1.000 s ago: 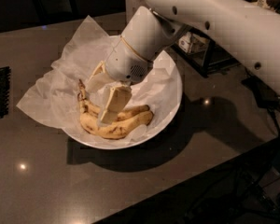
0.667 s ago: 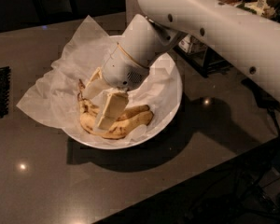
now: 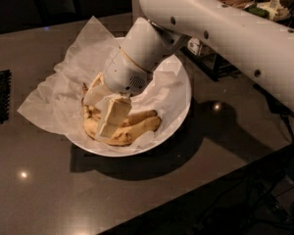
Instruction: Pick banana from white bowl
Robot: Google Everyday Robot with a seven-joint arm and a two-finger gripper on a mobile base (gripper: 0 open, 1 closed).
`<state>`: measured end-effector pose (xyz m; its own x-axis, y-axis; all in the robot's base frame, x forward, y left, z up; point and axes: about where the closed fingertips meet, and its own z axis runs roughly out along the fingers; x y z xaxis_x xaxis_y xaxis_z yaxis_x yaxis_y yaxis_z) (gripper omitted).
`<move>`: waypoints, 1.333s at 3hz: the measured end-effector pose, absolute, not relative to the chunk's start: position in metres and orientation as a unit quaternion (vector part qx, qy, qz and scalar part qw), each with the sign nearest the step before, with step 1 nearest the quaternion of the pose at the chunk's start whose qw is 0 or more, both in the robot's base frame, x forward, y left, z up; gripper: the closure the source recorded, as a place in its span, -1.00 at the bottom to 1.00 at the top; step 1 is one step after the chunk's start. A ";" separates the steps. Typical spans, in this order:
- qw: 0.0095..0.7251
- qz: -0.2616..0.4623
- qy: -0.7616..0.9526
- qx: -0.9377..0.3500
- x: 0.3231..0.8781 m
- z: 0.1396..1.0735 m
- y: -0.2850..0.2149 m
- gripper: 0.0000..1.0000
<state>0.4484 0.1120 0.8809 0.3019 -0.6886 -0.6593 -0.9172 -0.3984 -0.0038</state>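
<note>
White two-finger gripper (image 3: pixel 97 115) reaching down into the wide, glossy white bowl (image 3: pixel 184 102) on the dark worktop (image 3: pixel 49 190). Jaws spread, straddling the brown-blotched yellow banana (image 3: pixel 130 135) on crumpled white paper (image 3: pixel 54 102), apparently to close across its width.

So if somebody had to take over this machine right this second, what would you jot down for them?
Gripper: down inside the white bowl, at the left ends of the fruit. A grip is not confirmed.
Banana: lying on the paper lining near the bowl's front, not lifted yet. A second banana lies right behind it.
Done: the approach; the gripper is at the bananas.
Left: secure the blotchy banana only, then lift it clear of the bowl, probably slowly so the paper does not come along.
</note>
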 end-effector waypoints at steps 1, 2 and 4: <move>0.195 0.292 0.536 -0.768 0.449 0.878 0.105 -0.32; 0.209 0.278 0.568 -0.746 0.450 0.880 0.093 -0.32; 0.221 0.268 0.582 -0.735 0.462 0.884 0.090 -0.32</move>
<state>0.4618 0.0899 0.8843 0.1781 -0.7380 -0.6509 -0.9744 -0.2245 -0.0120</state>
